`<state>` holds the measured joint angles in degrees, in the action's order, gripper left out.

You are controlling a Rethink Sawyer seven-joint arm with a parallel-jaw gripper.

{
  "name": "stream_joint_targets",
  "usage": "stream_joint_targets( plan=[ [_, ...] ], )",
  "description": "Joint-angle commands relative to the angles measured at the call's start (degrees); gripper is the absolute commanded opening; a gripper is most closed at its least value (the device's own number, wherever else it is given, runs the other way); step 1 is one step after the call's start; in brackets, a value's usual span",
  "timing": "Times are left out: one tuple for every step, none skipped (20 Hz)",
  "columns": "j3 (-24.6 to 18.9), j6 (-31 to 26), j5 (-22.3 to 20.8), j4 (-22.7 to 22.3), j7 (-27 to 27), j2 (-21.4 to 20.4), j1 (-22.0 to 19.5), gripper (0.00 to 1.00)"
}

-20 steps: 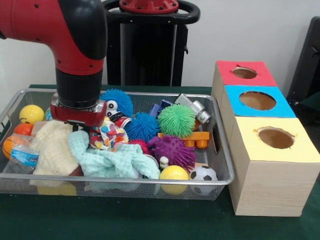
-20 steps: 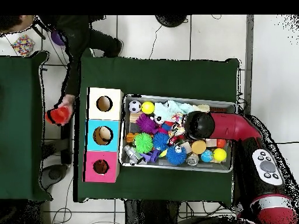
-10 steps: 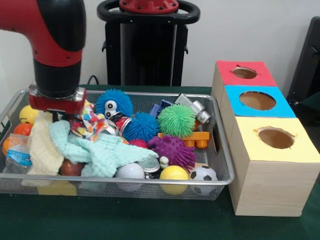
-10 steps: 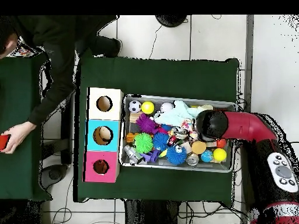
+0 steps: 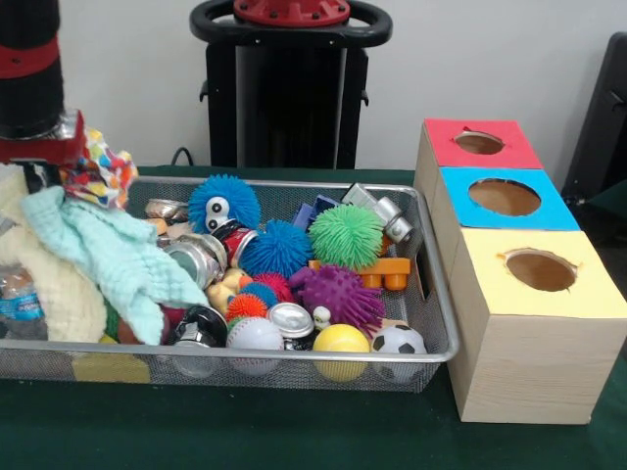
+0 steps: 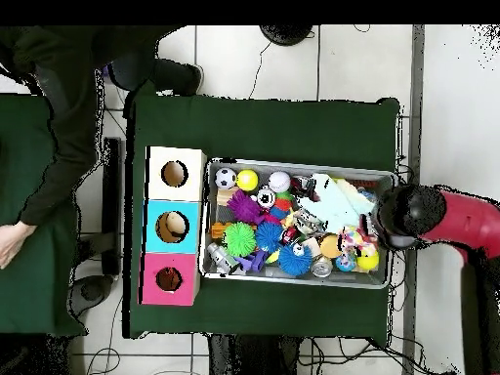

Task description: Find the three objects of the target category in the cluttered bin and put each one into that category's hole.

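Hung cloths from gripper over bin edge, above cans and balls; finger state unclear; no legible writing

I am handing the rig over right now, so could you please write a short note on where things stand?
Gripper: at the wire bin's end farthest from the boxes, cloths hanging beneath it; fingers hidden.
Mint green cloth and cream cloth drape over that end; patterned cloth is up by the wrist.
Red hole, blue hole, yellow hole: no object visible inside.
Left: target category unclear; seemingly all three placements.
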<state>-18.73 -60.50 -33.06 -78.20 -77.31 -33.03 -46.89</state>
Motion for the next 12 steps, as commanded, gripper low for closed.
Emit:
stream_joint_targets(
  plan=[
    [-6.29,-8.19,-1.98,4.45,23.49,-0.58,-1.77,0.0],
    [-6.42,-8.33,-1.87,4.55,23.46,-0.53,-1.77,0.0],
    [-6.47,-8.23,-1.79,4.57,23.27,-0.45,-1.69,0.0],
    [-6.52,-8.13,-1.7,4.58,23.07,-0.37,-1.61,0.0],
    [-6.46,-7.94,-1.77,4.6,22.92,-0.34,-1.53,0.0],
    [-6.43,-7.23,-1.71,4.0,22.41,-0.32,-1.51,0.0],
    [-6.44,-7.07,-1.53,3.86,22.21,-0.33,-1.57,0.0],
    [-6.41,-6.99,-1.44,3.7,22.03,-0.31,-1.49,0.0],
    [-6.47,-7.28,-1.23,3.78,22.12,-0.45,-1.53,0.0],
    [-6.5,-7.26,-0.88,3.51,21.71,-0.54,-1.57,0.0],
    [-6.67,-7.72,-0.37,3.65,21.46,-0.66,-1.62,0.0],
    [-6.84,-8.39,-0.02,4.23,21.3,-0.47,-1.55,0.0]
  ],
)
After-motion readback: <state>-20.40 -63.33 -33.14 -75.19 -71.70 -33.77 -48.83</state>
